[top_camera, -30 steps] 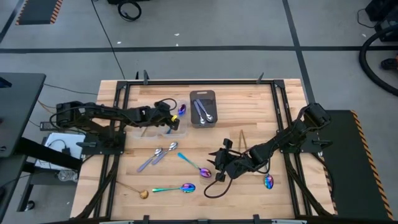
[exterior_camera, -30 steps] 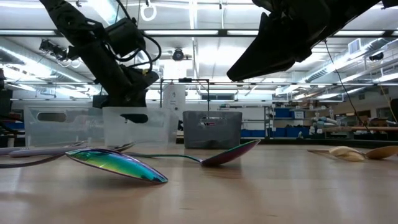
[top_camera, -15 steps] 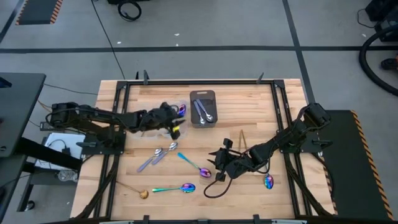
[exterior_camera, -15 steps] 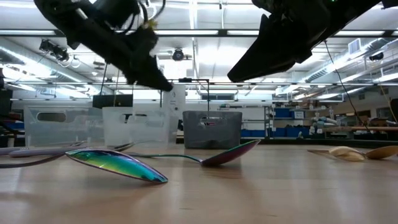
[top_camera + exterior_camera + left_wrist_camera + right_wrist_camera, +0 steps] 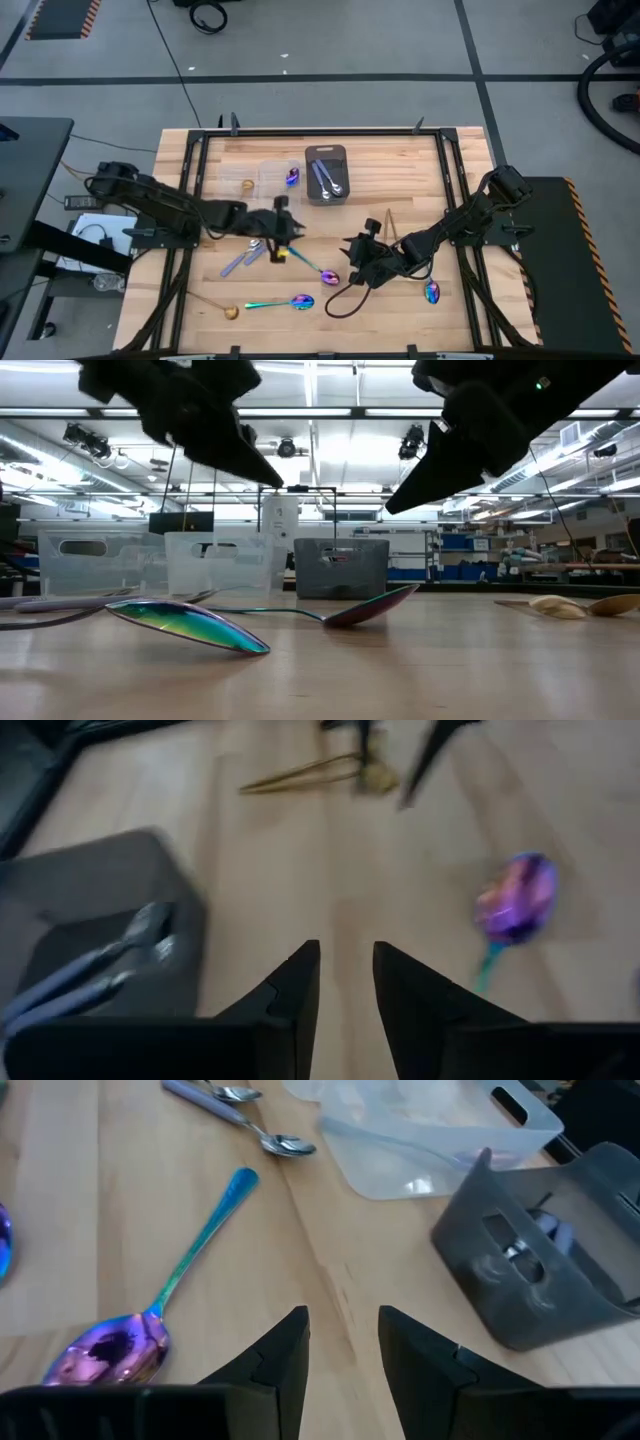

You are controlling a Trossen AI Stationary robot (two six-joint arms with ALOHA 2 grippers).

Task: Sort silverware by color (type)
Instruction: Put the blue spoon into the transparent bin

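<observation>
My left gripper (image 5: 293, 228) (image 5: 347, 970) hangs open and holding nothing above the table's middle, near the handle end of a rainbow spoon (image 5: 315, 268) (image 5: 105, 1352). My right gripper (image 5: 350, 258) (image 5: 343, 1335) hovers open just right of that spoon's bowl, also holding nothing. Two silver spoons (image 5: 250, 252) lie flat left of them. Another rainbow spoon (image 5: 285, 302) and a gold spoon (image 5: 228, 311) lie near the front edge. A third rainbow spoon (image 5: 432, 292) and two gold utensils (image 5: 390, 225) lie at the right.
A dark gray tray (image 5: 326, 173) (image 5: 90, 920) holding silver spoons stands at the far middle. Two clear containers (image 5: 262, 182) stand left of it, one with a gold spoon, one with a rainbow spoon (image 5: 292, 177). Black frame rails (image 5: 190, 200) run along the table's sides.
My left gripper has swung away from the clear containers toward the table's near edge and right, risen a little and rolled about its own axis; it now hangs over the table's middle. My right gripper has tipped slightly in place. No spoon has moved.
</observation>
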